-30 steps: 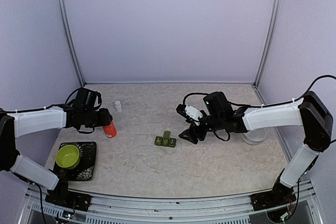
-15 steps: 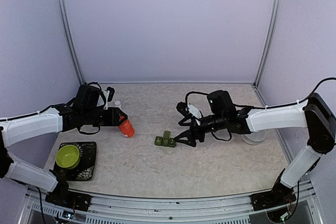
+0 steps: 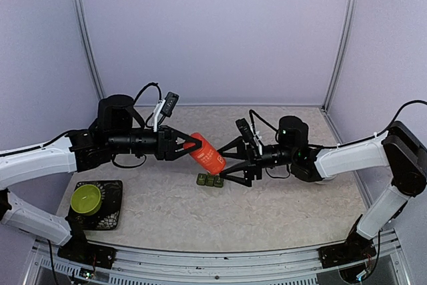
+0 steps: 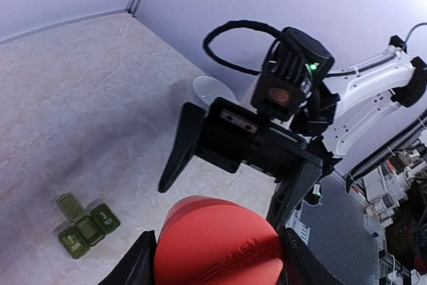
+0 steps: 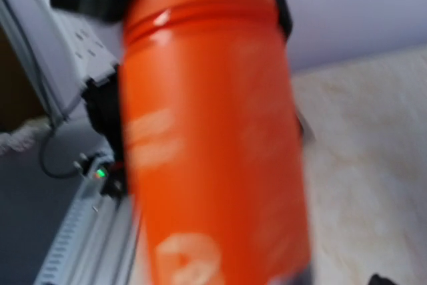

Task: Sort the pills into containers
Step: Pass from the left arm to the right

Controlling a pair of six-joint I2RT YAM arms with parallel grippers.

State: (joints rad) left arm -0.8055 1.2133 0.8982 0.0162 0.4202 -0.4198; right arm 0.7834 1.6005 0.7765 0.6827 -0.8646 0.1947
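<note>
Aloft, left fingers [image 4: 141, 263] clamped on orange bottle [image 3: 207, 154], right fingers [image 3: 233, 145] wide apart, empty, facing it, green pill box [image 3: 210, 180] nearby.

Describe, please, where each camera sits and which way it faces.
Top external: fixed above and behind the arm bases, looking down on the table; both arms show, left gripper holding the orange bottle, right gripper open, near the pill box.
Left wrist: on the left arm, looking past the bottle at the right gripper; own fingers flank the bottle.
Right wrist: on the right arm, facing the bottle close up, blurred; own fingers barely show.
Shared: the bottle in all three; the pill box in top and left wrist.
</note>
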